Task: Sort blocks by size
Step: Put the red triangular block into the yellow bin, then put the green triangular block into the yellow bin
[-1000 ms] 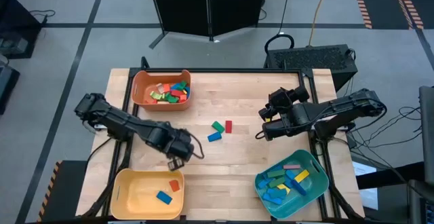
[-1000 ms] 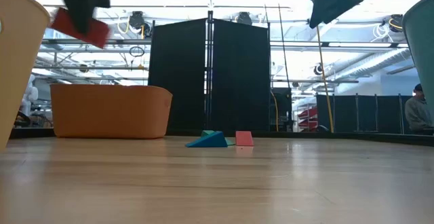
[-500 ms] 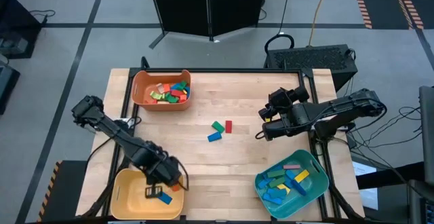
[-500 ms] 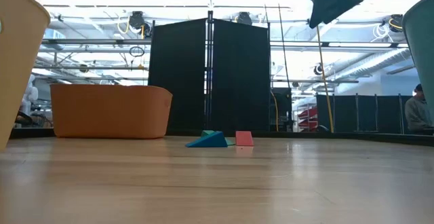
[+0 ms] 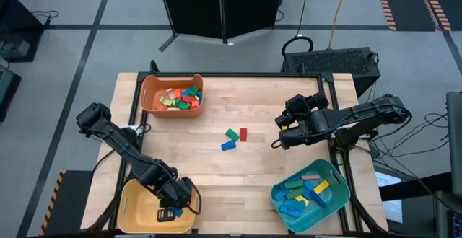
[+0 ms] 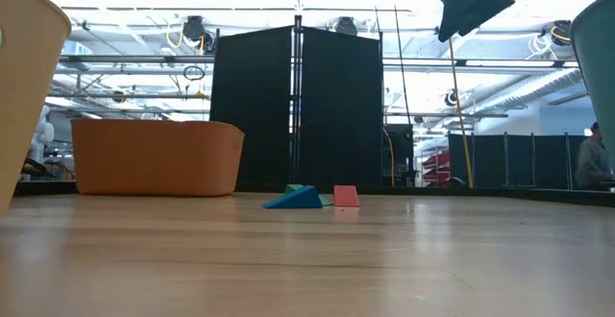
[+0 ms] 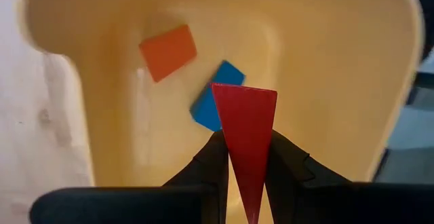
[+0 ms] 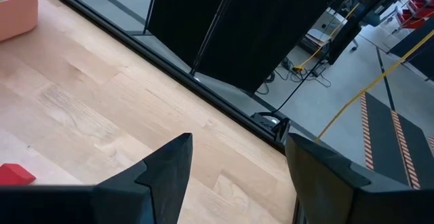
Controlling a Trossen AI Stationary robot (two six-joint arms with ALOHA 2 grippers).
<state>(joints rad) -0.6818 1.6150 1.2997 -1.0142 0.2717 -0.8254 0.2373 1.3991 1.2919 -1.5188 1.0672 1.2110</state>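
The left hand (image 7: 247, 176) is clamped on a red triangular wooden block (image 7: 245, 139), its two dark fingers (image 7: 210, 163) pressing the flat faces near the narrow end, with the wide end pointing down into the pale yellow plastic bin (image 7: 352, 81). In the high view this hand (image 5: 173, 210) hangs over the bin's near right part, at the counter's near left corner. Below the wedge lie a flat orange wooden block (image 7: 168, 51) and a blue wooden block (image 7: 213, 102), the blue one almost straight beneath.

The grip sits on a tapering piece, so the wedge could squirt out sideways as the fingers part, or tip over on release. Dropped from this height it would probably land on the blue block and might bounce. The hand hangs near the bin's right wall (image 5: 193, 208), so a hard bounce that way could carry the block over the rim onto the light wooden counter (image 5: 238, 180).

The right hand (image 8: 234, 176) waits with fingers apart, raised above the counter's right side (image 5: 280, 138). Three loose blocks (image 5: 233, 138), green, red and blue, still lie at mid-counter. More blocks fill the orange plastic bin (image 5: 148, 97) at the far left and the teal plastic bin (image 5: 339, 202) at the near right.
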